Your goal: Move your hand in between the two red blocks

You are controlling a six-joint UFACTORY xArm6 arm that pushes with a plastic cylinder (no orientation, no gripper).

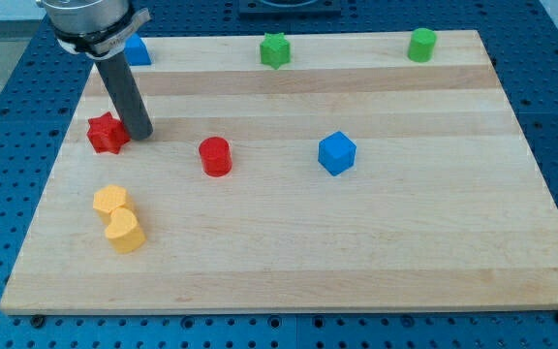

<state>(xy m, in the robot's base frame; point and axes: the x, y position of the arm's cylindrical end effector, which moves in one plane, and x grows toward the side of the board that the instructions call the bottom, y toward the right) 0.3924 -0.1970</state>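
Observation:
A red star-shaped block (107, 134) lies at the view's left on the wooden board (376, 262). A red cylinder (215, 156) stands to its right, a little lower in the view. My tip (140, 134) is at the lower end of the dark rod, right beside the red star's right edge, touching or nearly touching it. The red cylinder is well apart from the tip, to its right.
A blue cube (336, 152) sits mid-board. A green star (275, 49) and a green cylinder (420, 45) are near the view's top edge. A blue block (138, 50) is at the top left, partly behind the arm. Two yellow blocks (118, 218) lie at the lower left.

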